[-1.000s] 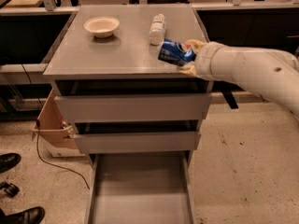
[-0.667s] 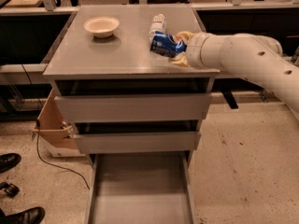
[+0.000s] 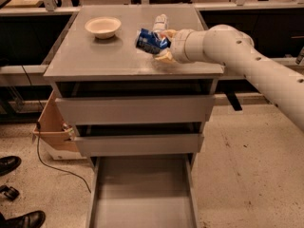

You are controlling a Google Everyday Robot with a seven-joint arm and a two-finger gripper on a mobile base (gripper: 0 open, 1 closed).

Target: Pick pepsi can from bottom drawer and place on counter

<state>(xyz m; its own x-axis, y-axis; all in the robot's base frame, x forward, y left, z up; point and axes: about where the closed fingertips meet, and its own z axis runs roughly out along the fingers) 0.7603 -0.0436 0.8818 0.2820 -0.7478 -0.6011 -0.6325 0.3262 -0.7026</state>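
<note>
Gripper: the gripper (image 3: 164, 45) is over the right middle of the counter (image 3: 95, 56), reaching in from the right on a thick white arm (image 3: 237, 51)
Claw state: slightly open and opening around the pepsi can (image 3: 151, 41), one pale finger above it and one below; the fingertips are partly covered by the can
Pepsi can: blue, tilted, its far end pointing left towards the bowl (image 3: 102, 26); it is over the counter, but whether its lower edge touches the surface cannot be made out
Bottle: a white bottle (image 3: 160, 22) just behind the can and gripper; only its upper part shows, the rest is hidden behind them
Bowl: pale, upright, on the back left of the counter, well apart from the can
Bottom drawer: the bottom drawer (image 3: 142, 194) is pulled out, bare grey floor visible; its front is cut off by the lower edge of the view
Upper drawers: the top drawer (image 3: 133, 109) and the middle drawer (image 3: 137, 144) are each out a little, insides in shadow
Left of cabinet: a cardboard box (image 3: 50, 127), partly hidden behind the drawers, and a dark cable (image 3: 47, 160) trailing over the floor
Floor, left edge: two dark shoes (image 3: 9, 163) (image 3: 26, 220), both cut off by the frame
Arm: leaves the view at the right; the base does not show
</note>
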